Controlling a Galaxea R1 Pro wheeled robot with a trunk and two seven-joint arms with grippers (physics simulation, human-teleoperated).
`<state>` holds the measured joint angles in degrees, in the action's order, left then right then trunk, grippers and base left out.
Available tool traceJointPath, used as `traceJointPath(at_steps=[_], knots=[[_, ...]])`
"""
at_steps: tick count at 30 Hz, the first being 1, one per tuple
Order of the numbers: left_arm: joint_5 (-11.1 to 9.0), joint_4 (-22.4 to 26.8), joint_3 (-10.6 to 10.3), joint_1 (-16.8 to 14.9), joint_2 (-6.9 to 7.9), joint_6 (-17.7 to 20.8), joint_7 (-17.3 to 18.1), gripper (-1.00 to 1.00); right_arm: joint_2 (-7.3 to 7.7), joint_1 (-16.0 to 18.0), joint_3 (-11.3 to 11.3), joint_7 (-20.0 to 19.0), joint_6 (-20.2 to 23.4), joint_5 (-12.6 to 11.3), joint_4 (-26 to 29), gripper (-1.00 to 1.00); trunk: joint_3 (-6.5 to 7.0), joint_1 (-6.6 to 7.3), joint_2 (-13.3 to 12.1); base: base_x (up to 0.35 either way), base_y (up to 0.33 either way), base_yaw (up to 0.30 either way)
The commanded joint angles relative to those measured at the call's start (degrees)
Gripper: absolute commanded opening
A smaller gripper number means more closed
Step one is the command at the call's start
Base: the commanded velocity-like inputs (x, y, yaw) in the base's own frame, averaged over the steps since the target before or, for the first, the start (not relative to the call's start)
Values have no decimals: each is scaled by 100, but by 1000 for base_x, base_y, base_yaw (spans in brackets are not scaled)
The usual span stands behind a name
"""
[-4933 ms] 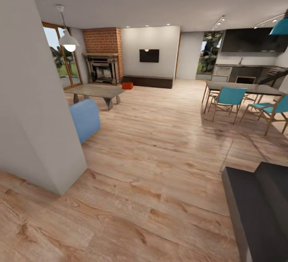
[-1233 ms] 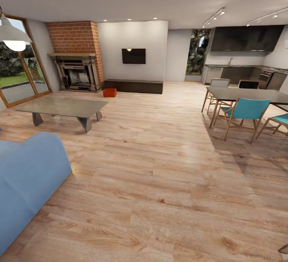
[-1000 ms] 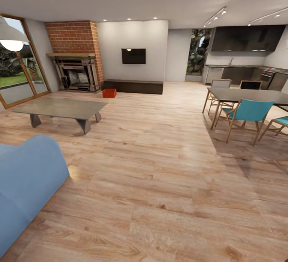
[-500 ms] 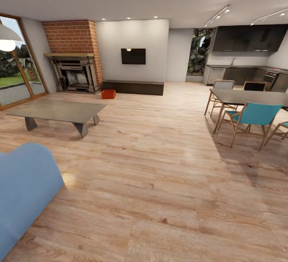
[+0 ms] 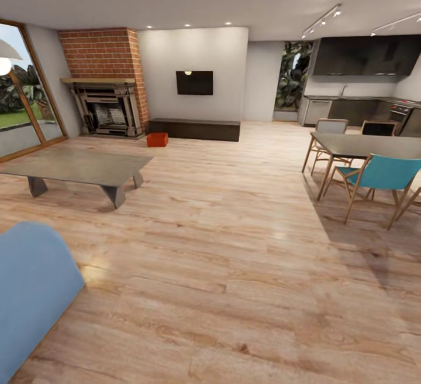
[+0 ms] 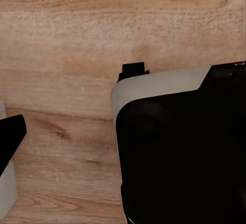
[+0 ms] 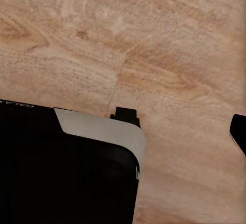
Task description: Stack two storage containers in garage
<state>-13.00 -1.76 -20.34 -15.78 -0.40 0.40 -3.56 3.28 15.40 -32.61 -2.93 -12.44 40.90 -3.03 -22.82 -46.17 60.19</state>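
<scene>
The head view looked across the living room's pale plank floor (image 5: 234,243), with neither arm raised into it. In the left wrist view the robot's dark and white body (image 6: 179,147) sat over bare planks, and whether the left gripper was open or closed could not be told. The right wrist view gave the same kind of sight, a dark and white body part (image 7: 66,167) above the wood, and the right gripper's state could not be told either. By size, one blue sofa corner (image 5: 29,290) filled the near left, then one long grey coffee table (image 5: 73,167) stood further in, and one dining table (image 5: 368,145) stood at the right with one teal chair (image 5: 380,176) plainly seen beside it. One brick fireplace (image 5: 105,82) rose at the far wall, next to one dark low cabinet (image 5: 194,129) under one black TV (image 5: 194,82). One orange-red storage container (image 5: 156,139) sat on the floor between the fireplace and the cabinet's near end; a second could not be made out.
</scene>
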Motion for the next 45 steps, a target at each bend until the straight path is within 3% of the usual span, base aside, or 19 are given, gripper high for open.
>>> traceJointPath(at_steps=[1, 45], knots=[[-54, -9, -49, -8, -4, 4, -12, 100, 6, 7, -34, -10, -30, 5, -21, 100, -6, -4, 3, 341, 0, 0], [-54, -11, -49, -7, -4, 4, -12, 100, 6, 7, -34, -8, -30, 5, -21, 100, -6, -4, 3, 341, 0, 0]])
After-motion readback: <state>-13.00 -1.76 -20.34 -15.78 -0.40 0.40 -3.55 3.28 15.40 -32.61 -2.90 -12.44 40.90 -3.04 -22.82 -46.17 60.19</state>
